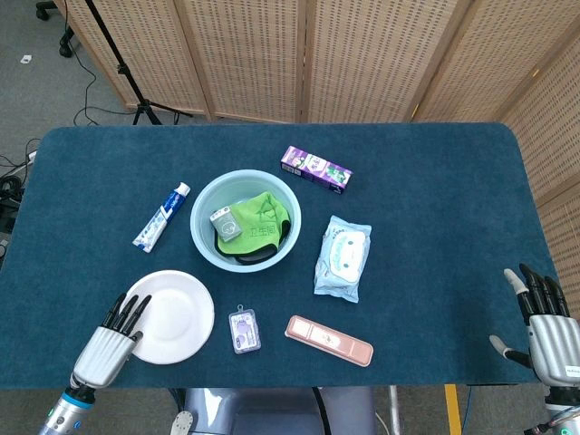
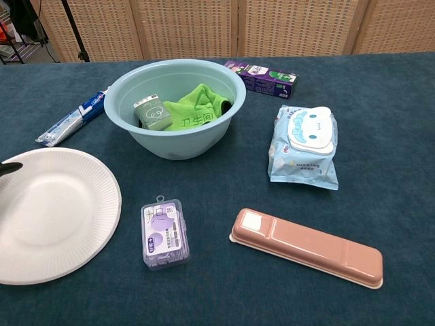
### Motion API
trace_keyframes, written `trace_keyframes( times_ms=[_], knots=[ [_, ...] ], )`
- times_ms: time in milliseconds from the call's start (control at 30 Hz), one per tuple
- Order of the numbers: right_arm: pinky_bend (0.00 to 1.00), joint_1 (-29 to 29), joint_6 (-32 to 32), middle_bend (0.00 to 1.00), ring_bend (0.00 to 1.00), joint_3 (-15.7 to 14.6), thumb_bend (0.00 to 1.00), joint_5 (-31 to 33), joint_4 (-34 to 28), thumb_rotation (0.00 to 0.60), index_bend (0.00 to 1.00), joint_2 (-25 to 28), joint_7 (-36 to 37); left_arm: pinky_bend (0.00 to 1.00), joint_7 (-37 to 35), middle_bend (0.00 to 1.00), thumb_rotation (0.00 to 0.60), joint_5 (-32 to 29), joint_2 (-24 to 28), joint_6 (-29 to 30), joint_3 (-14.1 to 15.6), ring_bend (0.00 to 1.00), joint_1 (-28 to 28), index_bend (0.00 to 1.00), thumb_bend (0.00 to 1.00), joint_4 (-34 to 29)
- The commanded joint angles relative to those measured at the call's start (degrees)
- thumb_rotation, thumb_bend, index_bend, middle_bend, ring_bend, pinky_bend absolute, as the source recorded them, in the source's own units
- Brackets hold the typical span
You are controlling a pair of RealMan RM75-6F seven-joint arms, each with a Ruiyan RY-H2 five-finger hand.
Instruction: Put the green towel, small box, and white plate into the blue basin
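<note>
Holding the towel (image 1: pixel 263 220) and box (image 1: pixel 223 222), the basin (image 1: pixel 201 237) sits well beyond the left hand's (image 1: pixel 107 343) fingers. Those fingers (image 1: pixel 134 313), slightly spread, overlap the plate's (image 1: pixel 177 317) left rim, gripping it. The right hand (image 1: pixel 546 328), fingers extended upward, holds nothing.

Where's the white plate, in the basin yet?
Out. The white plate is being lifted off the table, near-left of the blue basin, with the left robot hand at its edge. Only the green towel and small box are inside.
</note>
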Motion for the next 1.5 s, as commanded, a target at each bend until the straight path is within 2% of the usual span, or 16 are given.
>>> trace_keyframes(
  times_ms=[33, 333, 600, 833, 1133, 1500],
  knots=[
    [0.00, 0.0, 0.0, 0.00, 0.00, 0.0, 0.16, 0.0, 0.0, 0.600, 0.06, 0.0, 0.0, 0.02, -0.1, 0.01, 0.600, -0.2, -0.1, 0.4, -0.6, 0.02, -0.3, 0.80, 0.45, 0.0],
    [0.00, 0.0, -0.1, 0.00, 0.00, 0.1, 0.16, 0.1, 0.0, 0.600, 0.06, 0.0, 0.0, 0.02, 0.0, 0.02, 0.600, -0.2, -0.1, 2.7, -2.5, 0.03, -1.5, 0.82, 0.45, -0.7],
    [0.00, 0.0, -0.1, 0.00, 0.00, 0.0, 0.16, 0.1, -0.1, 0.600, 0.06, 0.0, -0.1, 0.02, 1.6, 0.03, 0.600, 1.8, 2.3, 8.0, -5.0, 0.04, -3.2, 0.83, 0.45, -7.5],
    [0.00, 0.0, 0.0, 0.00, 0.00, 0.1, 0.16, 0.1, -0.1, 0.600, 0.06, 0.0, 0.0, 0.02, 4.2, 0.03, 0.600, 2.2, 4.9, 9.2, -8.2, 0.04, -5.3, 0.83, 0.45, -13.9],
    [0.00, 0.1, -0.3, 0.00, 0.00, -0.1, 0.16, 0.0, -0.1, 0.600, 0.06, 0.0, -0.2, 0.02, 7.0, 0.03, 0.600, -0.9, 5.2, 4.7, -12.8, 0.04, -9.1, 0.83, 0.44, -17.5],
    [0.00, 0.1, -0.5, 0.00, 0.00, 0.0, 0.16, 0.3, 0.0, 0.600, 0.06, 0.1, 0.1, 0.02, 10.5, 0.03, 0.600, -6.2, -1.5, -2.8, -18.5, 0.04, -15.9, 0.83, 0.44, -16.7]
  ],
)
